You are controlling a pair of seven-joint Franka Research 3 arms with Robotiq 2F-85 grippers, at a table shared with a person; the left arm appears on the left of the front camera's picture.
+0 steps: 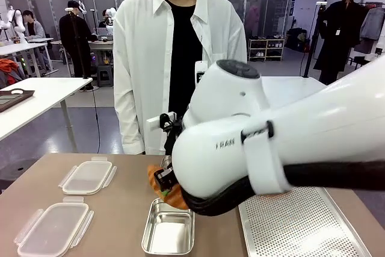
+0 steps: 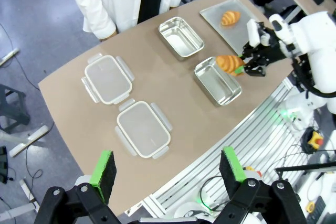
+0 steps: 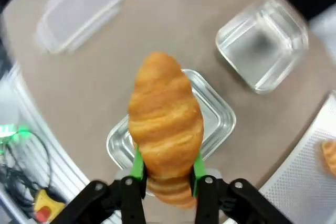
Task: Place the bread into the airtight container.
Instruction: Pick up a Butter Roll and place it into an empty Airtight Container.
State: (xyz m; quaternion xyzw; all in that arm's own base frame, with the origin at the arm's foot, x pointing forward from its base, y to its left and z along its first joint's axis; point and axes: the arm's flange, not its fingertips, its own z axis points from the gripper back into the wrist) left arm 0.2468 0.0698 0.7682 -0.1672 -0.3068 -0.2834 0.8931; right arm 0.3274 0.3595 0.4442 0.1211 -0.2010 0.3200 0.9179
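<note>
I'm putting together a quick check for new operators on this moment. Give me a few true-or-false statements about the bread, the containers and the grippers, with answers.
1. The right gripper is shut on a croissant. True.
2. That croissant lies inside a metal container. False: it is held in the air over the nearer container, which is empty.
3. A second croissant lies on the tray. True.
4. The left gripper holds a lid. False: it is open and empty, high above the table.
5. Both metal containers are closed. False: the nearer one and the farther container are open; the two lids lie apart from them on the table.
</note>
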